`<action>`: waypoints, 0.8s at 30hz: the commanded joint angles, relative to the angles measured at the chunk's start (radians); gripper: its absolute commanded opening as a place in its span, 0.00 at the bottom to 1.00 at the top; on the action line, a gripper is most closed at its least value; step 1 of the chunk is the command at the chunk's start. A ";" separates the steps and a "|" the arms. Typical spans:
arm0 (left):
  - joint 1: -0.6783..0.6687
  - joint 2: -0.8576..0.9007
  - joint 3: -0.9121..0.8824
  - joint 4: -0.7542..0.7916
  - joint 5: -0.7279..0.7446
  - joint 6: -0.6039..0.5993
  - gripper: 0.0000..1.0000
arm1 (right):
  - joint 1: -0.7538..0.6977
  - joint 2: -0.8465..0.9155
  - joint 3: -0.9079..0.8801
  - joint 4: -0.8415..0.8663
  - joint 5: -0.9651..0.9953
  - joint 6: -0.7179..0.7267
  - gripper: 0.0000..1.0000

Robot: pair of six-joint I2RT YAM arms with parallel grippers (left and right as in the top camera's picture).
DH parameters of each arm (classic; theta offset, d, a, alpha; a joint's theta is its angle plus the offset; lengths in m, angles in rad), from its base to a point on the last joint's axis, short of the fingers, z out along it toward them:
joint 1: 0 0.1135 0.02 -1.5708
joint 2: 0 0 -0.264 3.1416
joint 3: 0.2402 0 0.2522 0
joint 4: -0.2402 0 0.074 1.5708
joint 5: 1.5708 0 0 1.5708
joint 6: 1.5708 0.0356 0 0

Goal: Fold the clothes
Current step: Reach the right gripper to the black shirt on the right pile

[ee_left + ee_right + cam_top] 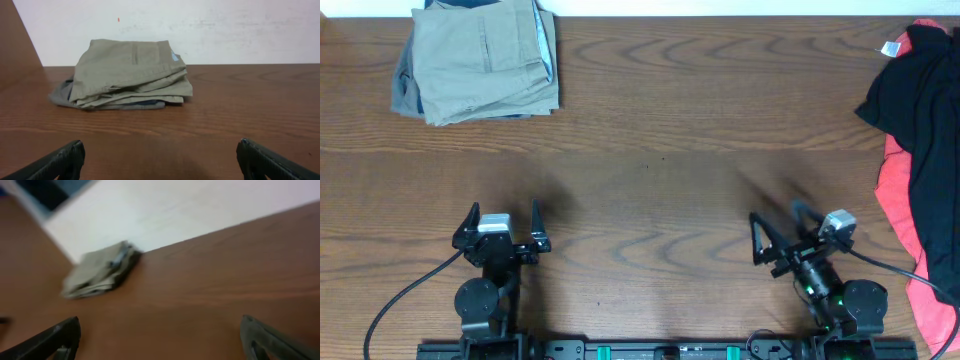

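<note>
Desk, wood. Black T-shirt, crumpled at far right edge over red T-shirt. Khaki trousers, folded, far left. Left hand, right hand: both wide, empty. Step: fetching, apparently just begun; right hand probably must reach black T-shirt and pull it centre.

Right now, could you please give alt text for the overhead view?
A crumpled black fabric T-shirt lies over a red garment at the brown wooden table's right edge. Folded khaki-beige trousers sit back left. The left tool and right tool stand open.
</note>
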 commanded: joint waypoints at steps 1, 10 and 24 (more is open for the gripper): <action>0.003 -0.006 -0.015 -0.035 0.006 0.013 0.98 | 0.001 -0.007 -0.001 0.016 -0.114 0.197 0.99; 0.003 -0.006 -0.015 -0.035 0.006 0.013 0.98 | 0.001 -0.005 0.007 0.478 0.026 0.255 0.99; 0.003 -0.006 -0.015 -0.035 0.006 0.013 0.98 | 0.001 0.552 0.578 0.162 0.205 -0.264 0.99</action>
